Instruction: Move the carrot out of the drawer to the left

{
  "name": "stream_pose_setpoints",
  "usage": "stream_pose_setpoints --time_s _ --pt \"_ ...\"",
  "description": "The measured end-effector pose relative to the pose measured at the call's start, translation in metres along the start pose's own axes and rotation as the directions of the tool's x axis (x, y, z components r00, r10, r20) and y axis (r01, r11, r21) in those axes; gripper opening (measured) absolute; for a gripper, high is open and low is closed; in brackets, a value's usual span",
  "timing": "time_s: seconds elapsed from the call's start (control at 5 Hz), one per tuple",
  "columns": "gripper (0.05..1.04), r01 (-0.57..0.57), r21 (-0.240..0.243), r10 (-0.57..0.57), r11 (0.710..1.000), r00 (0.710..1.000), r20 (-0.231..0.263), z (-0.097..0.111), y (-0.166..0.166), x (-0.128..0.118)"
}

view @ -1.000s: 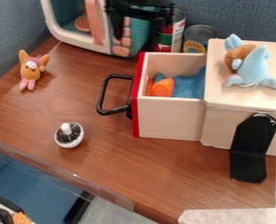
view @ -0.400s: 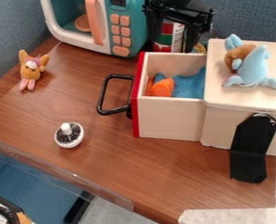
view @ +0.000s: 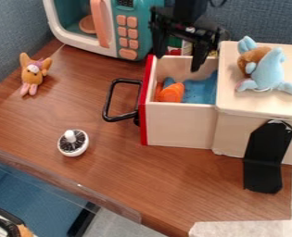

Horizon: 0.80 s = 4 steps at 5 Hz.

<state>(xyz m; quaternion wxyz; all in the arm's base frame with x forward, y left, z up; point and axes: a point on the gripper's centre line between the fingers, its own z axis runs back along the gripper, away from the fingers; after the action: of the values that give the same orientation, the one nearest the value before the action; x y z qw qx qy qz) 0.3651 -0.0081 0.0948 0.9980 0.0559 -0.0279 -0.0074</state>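
Note:
My gripper (view: 177, 61) hangs over the back part of the drawer at the top of the view, open, its two fingers apart and nothing between them. The orange carrot (view: 171, 92) lies inside the pulled-out drawer (view: 178, 124), near its red front panel, below and in front of the gripper. Blue cloth-like material (view: 200, 90) lies beside the carrot in the drawer. A black handle (view: 108, 102) sticks out to the left from the drawer's red front.
A toy microwave (view: 97, 28) and cans stand at the back. A plush toy (view: 265, 67) sits on the drawer box. Left of the drawer are an orange plush (view: 33, 73) and a white round brush (view: 73, 142).
The gripper has moved right and then down, from in front of the microwave to the drawer's back edge. The carrot and the drawer have stayed where they were.

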Motion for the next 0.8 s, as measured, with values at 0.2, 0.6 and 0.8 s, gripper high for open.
stream_pose_setpoints --time_s 0.2,0.6,0.8 --pt "1.001 0.017 -0.032 -0.018 0.999 0.999 -0.032 -0.015 -0.006 -0.003" --pt "1.001 0.02 -0.057 -0.024 0.998 0.997 -0.076 -0.041 -0.01 -0.004" --pt "1.001 0.03 -0.058 -0.035 0.998 0.995 -0.097 -0.052 -0.011 -0.007"
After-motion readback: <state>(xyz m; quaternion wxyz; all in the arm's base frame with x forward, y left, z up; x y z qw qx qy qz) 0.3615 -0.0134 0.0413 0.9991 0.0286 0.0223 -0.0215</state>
